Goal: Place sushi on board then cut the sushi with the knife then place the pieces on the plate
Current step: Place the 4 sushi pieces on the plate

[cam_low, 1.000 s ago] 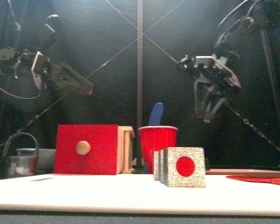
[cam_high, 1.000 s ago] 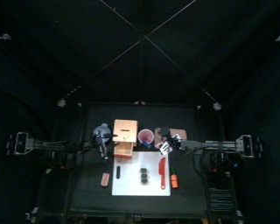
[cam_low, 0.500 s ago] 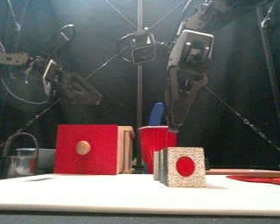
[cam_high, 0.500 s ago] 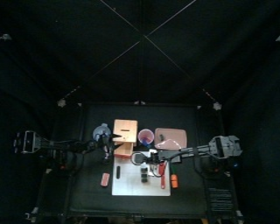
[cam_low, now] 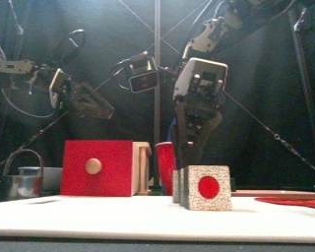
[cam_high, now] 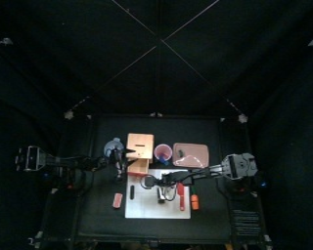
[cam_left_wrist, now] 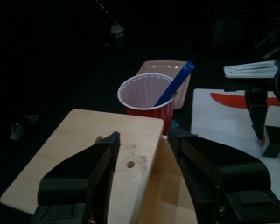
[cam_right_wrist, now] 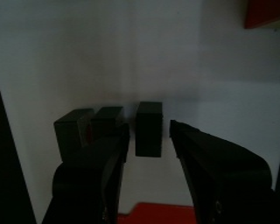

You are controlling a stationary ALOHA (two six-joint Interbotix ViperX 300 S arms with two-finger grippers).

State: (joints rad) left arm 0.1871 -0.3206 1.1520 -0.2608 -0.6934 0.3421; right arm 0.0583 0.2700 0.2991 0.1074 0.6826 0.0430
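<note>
Worktop (cam_high: 101, 229): bare strips run along its left and right edges and at the front.

Board (cam_high: 146, 210): lies front centre. Its near edge is free.

Box (cam_high: 140, 158): stands behind the board, with its red front facing forward. The cup (cam_high: 163, 151) is just beside the box on the right and holds the blue knife (cam_left_wrist: 178, 79). The tray (cam_high: 194, 154) lies right of the cup and holds a small dark object.

Sushi (cam_low: 208, 187): stands on the board about mid-way. The right wrist view shows dark blocks, one of them slightly apart from the rest. I cannot tell their number for sure.

Red knife (cam_left_wrist: 230, 101): lies on the board's right part, partly covered by the right arm.

Small red object: left of the board, wholly in view. A small orange toy (cam_high: 117, 200) lies right of the board; its kind is not legible.

Right pincer (cam_right_wrist: 147, 124): the arm reaches in past centre and points steeply down directly over the sushi. The jaws are parted narrowly, in line with the separate block, with no contact seen.

Left pincer (cam_left_wrist: 146, 140): hangs above the box top with its jaws wide and grips nothing.
</note>
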